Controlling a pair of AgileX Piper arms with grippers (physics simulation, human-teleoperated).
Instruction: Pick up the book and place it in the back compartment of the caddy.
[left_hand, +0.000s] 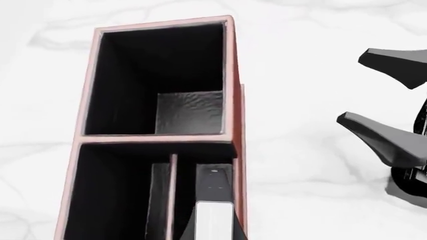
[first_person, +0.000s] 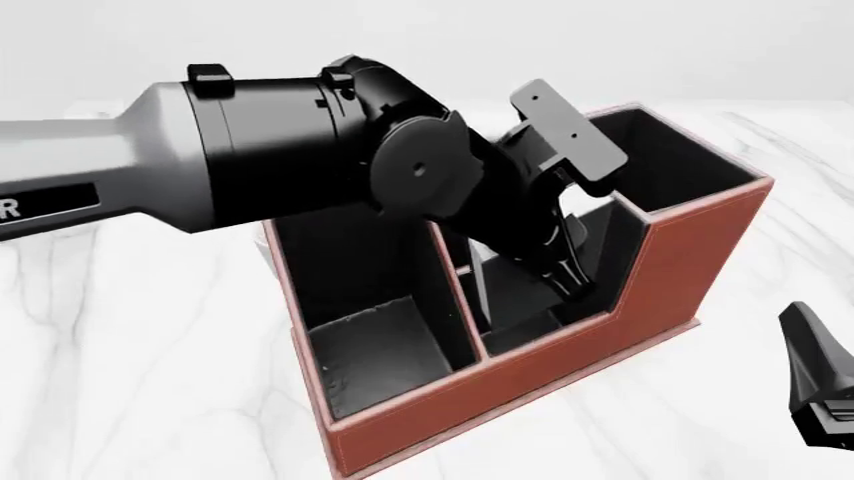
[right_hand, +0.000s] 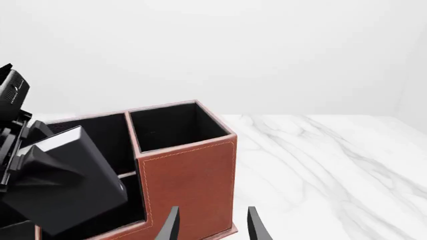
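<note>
Left wrist view: looking down into the caddy, with black lining and reddish-brown rims. A deep square compartment sits at one end. Past a cross wall, a thin divider splits the next part into a wider section and a narrow slot along the outer wall. The book stands in that narrow slot, white page edges up and black cover showing at its far end, just beside the cross wall. Dark shapes flank it at the frame edge; whether they are the left fingers, and whether they grip the book, I cannot tell. Off to the side, over the white marbled tabletop, the right gripper shows its fingers spread wide, holding nothing.

Front view: the left arm reaches across the caddy, and the left gripper points down into the middle part, behind the stepped-down wall. The book is partly hidden by the arm here. The right gripper is near the lower right corner, apart from the caddy.

Right wrist view: the right fingers are apart and empty, aimed at the caddy's tall end wall. The book fills much of the lower sections beyond it.
</note>
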